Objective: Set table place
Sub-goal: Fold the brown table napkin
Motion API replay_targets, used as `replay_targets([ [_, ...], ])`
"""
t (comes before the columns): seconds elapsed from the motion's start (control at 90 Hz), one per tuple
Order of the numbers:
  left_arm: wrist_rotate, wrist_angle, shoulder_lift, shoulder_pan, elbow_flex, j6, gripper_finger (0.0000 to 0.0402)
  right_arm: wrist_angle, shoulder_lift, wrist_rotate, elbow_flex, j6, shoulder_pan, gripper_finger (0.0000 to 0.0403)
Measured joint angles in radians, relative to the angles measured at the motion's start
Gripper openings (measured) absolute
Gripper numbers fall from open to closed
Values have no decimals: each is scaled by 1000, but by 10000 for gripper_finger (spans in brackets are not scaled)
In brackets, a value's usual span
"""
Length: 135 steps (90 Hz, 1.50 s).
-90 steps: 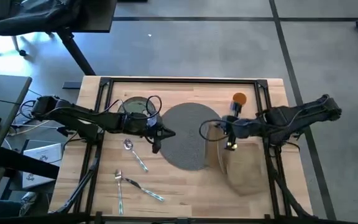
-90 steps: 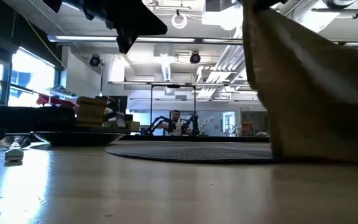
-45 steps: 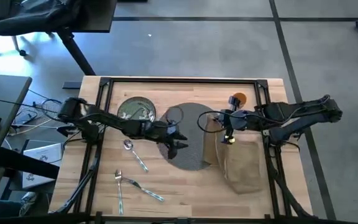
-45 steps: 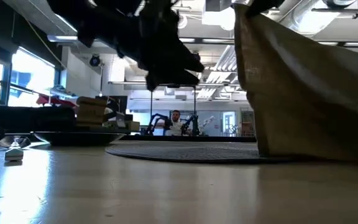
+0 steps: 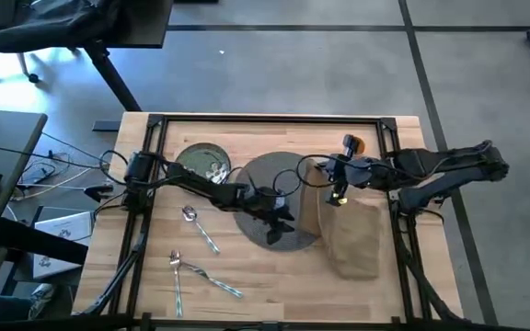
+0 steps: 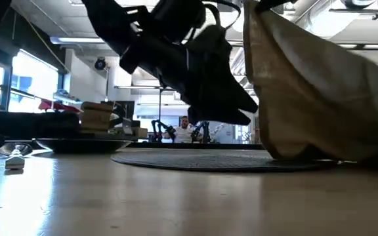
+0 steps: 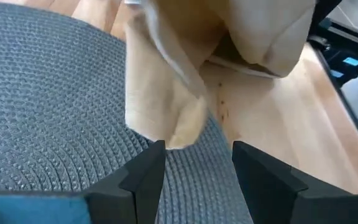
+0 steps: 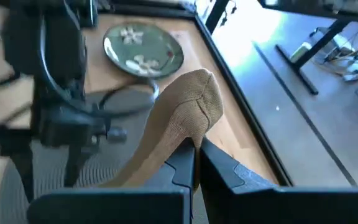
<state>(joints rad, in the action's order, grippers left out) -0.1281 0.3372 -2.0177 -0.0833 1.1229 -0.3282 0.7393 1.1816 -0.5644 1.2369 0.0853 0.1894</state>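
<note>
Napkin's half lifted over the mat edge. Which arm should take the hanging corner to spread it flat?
Left. Its open hand sits low over the mat, right at the napkin's drooping corner. The right hand is already shut on the napkin's raised fold and cannot let go.

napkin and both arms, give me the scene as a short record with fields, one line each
napkin: beige cloth, one corner lifted, the rest trailing on the table and over the mat's edge
right gripper: shut on the napkin, raised above the table
left gripper: open, low over the mat, facing the napkin's hanging corner
plate: green floral, beside the mat, not on it
cutlery: loose on the table near the left arm
cup: orange, behind the right arm
</note>
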Motion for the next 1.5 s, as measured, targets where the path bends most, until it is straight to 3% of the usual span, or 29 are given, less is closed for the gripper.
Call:
replay_targets([
  [0.367,10,-17,-19,25,51,34,172,-19,-35,5,0,0,2,0],
  [0.522,60,-28,-19,26,50,53,172,-19,-35,16,0,0,2,0],
  [0.789,20,40,-89,33,67,124,167,-24,-34,16,0,-8,2,0],
  [0.889,23,14,-102,33,103,152,131,-26,-34,16,0,-8,2,0],
  [1.011,63,-38,-104,32,134,193,37,-34,-34,15,0,-15,2,0],
  [1.067,84,-60,-100,33,140,207,13,-39,-37,16,0,-15,2,0],
  [1.211,143,-253,14,33,142,226,4,-41,-71,19,0,-14,4,0],
  [1.5,219,-663,439,20,144,231,0,-54,-196,24,0,-17,8,0],
])
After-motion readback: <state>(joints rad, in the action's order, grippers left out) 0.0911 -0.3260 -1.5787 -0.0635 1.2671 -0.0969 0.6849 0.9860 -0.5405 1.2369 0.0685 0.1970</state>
